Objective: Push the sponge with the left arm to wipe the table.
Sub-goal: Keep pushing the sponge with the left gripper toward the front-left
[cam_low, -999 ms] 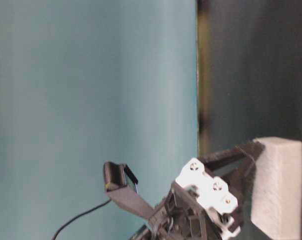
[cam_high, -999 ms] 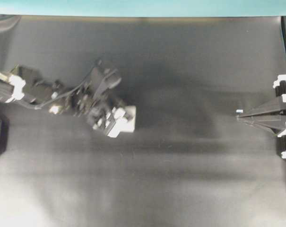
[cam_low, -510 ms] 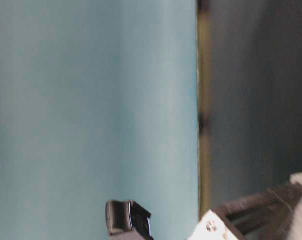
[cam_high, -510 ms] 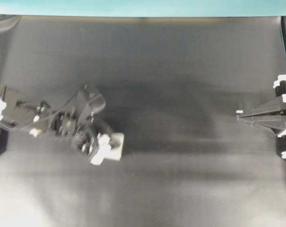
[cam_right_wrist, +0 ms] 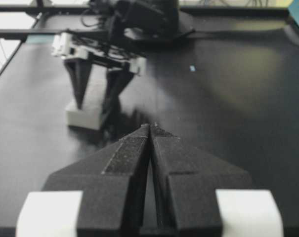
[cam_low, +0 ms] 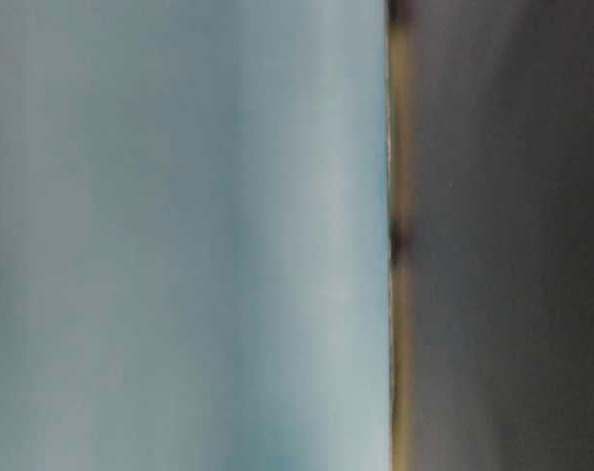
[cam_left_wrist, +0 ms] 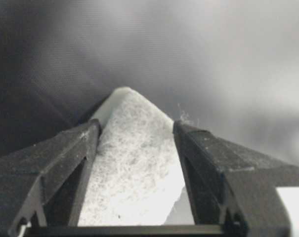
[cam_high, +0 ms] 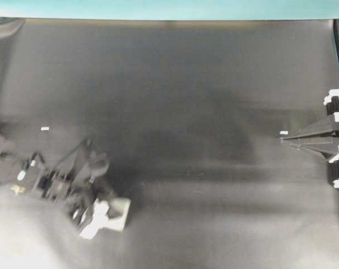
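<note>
Near the lower left corner of the overhead exterior view, the left arm [cam_high: 51, 179] reaches in from the left edge and slants down toward the sponge [cam_high: 117, 213], a white block lying on the table [cam_high: 203, 84]. The left gripper [cam_high: 108, 212] sits over the sponge, its white clips showing just beside the block. A tiny pale sliver of tape [cam_high: 45, 128] lies above the arm, well apart from it. At the far right edge, the right gripper [cam_high: 283, 138] points left, its two dark fingers drawn together to a single tip; a second pale sliver [cam_high: 284, 132] lies just beside that tip. A teal border strip [cam_high: 169, 8] runs along the top.

Table-level exterior view: only a blurred teal surface [cam_low: 179, 235] and a dark band at the right show; neither arm nor sponge can be made out.

Left wrist-mounted view: the sponge [cam_left_wrist: 137, 163] fills the gap between the two dark fingers [cam_left_wrist: 60, 163], which press against its left and right sides. The jaws stand about one sponge-width apart, clamped on the block. Its far corner points away over the dark table [cam_left_wrist: 213, 59].

Right wrist-mounted view: the right gripper [cam_right_wrist: 150, 129] is closed on nothing, its fingers meeting along a thin seam. Beyond it, the left gripper [cam_right_wrist: 96, 96] stands over the sponge [cam_right_wrist: 86, 111], one finger on each side, with the block resting flat on the table [cam_right_wrist: 228, 98].
</note>
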{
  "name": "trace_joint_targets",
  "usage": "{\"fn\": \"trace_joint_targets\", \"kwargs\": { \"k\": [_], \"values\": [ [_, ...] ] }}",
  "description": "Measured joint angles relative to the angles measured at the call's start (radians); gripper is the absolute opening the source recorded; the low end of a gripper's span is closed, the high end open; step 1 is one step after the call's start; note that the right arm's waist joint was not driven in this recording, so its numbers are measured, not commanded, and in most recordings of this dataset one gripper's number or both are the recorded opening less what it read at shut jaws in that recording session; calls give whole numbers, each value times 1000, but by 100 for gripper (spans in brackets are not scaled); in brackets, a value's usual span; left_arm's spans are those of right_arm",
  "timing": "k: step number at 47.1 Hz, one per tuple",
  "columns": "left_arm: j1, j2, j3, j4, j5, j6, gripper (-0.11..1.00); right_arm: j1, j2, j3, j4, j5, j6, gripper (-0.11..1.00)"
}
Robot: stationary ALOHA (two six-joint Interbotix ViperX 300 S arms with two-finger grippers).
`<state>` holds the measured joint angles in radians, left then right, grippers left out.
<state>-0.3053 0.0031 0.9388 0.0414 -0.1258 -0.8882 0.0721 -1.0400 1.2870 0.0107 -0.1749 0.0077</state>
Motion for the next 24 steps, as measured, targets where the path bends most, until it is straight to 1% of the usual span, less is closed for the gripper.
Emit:
{"fn": "trace_joint_targets", "kwargs": {
  "k": [8, 14, 20, 24],
  "values": [
    [-95, -2, -2, 0, 5, -37, 59, 0, 0, 0, -2, -5, -2, 0],
    [-160, -3, -6, 0, 6, -40, 59, 0, -2, 0, 0, -9, 3, 0],
    [-176, -12, -8, 0, 6, -38, 59, 0, -2, 0, 0, -11, 5, 0],
    [-176, -31, -6, 2, 12, -23, 59, 0, -3, 0, 0, -9, 5, 0]
  ]
}}
